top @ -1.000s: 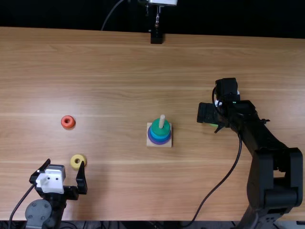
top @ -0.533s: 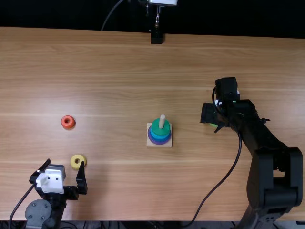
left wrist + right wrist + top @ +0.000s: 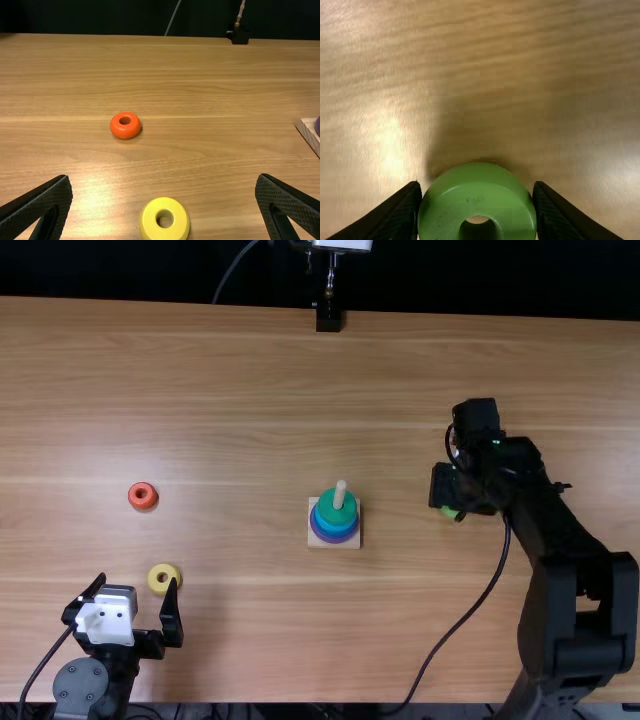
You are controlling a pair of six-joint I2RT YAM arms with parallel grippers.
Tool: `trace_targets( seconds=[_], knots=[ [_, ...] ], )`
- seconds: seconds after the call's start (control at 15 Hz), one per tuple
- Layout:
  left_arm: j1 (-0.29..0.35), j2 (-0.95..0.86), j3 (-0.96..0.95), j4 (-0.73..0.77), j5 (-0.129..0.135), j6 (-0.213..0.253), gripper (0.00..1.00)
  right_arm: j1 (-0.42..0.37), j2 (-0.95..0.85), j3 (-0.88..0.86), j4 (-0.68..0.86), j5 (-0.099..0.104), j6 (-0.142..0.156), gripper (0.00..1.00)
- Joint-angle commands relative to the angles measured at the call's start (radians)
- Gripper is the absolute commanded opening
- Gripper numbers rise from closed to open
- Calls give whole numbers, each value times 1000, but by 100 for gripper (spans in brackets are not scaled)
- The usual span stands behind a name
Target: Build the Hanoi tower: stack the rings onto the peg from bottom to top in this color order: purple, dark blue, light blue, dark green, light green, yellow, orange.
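Observation:
My right gripper point(image 3: 456, 508) is low at the right side of the table, over the light green ring point(image 3: 449, 512). In the right wrist view, the fingers of my right gripper point(image 3: 477, 186) press both sides of the light green ring point(image 3: 477, 200). My left gripper point(image 3: 138, 582) stands open and holds nothing. The yellow ring point(image 3: 160, 586) lies just beyond its right finger; the orange ring point(image 3: 142, 496) lies farther back. Between the wide-apart fingers of my left gripper point(image 3: 164, 178), the yellow ring point(image 3: 178, 229) shows. On the peg point(image 3: 340, 492), the dark green ring point(image 3: 335, 508) tops blue and purple rings.
The peg's square wooden base point(image 3: 314, 542) sits mid-table, between the two arms. A black cable point(image 3: 460, 612) from the right arm curves across the right front. A black stand point(image 3: 328, 318) is at the far edge.
The visible black finger of my right gripper has shifted rightward, inward onto the light green ring, and the right arm has shifted slightly. The left arm and the tower have kept still.

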Motion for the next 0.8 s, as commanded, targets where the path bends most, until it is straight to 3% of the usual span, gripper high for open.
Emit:
trace_targets(
  seconds=[0.0,0.13,0.2,0.73],
  knots=[
    [12,-12,-105,-81,0,-1,100,52,-77,85,-57,-15,-4,0],
    [12,-12,-105,-81,0,-1,100,100,-96,171,-164,-56,-6,0],
    [12,-12,-105,-81,0,-1,100,131,-111,218,-206,-63,-6,0],
    [12,-12,-105,-81,0,-1,100,347,-154,513,-451,-69,16,0]
  ],
)
